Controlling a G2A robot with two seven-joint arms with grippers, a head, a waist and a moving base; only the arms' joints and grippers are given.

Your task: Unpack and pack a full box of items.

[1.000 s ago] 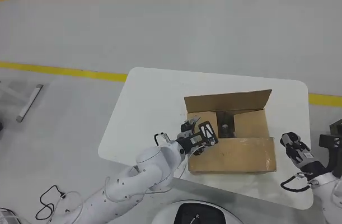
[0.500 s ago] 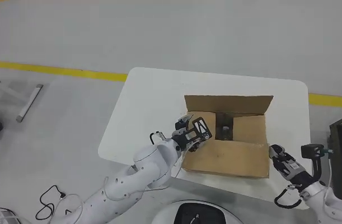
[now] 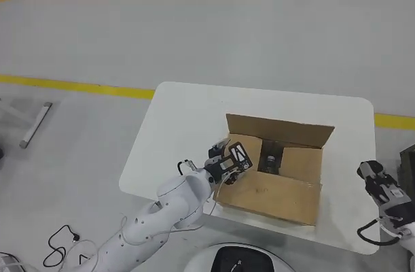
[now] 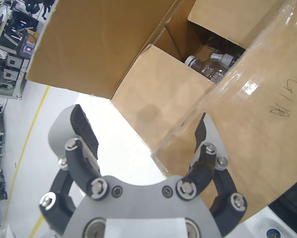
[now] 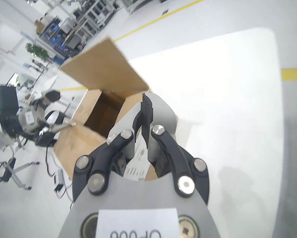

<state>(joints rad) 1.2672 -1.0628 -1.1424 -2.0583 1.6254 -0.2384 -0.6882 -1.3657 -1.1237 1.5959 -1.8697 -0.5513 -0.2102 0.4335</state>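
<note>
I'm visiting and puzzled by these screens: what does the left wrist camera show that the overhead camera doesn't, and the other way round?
From the left wrist: clear bottles with grey caps lying inside the cardboard box, handwriting on its taped flap, and ridged pads up close. From above: the whole white table and the right gripper, standing apart from the box. In both: the box, partly open, with the left gripper open at its left side.

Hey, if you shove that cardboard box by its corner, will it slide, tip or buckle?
The cardboard box probably slides or pivots, not tips: it sits low and wide on the table. Its raised flap likely bends if pushed. The bottles inside may roll and shift weight.
</note>
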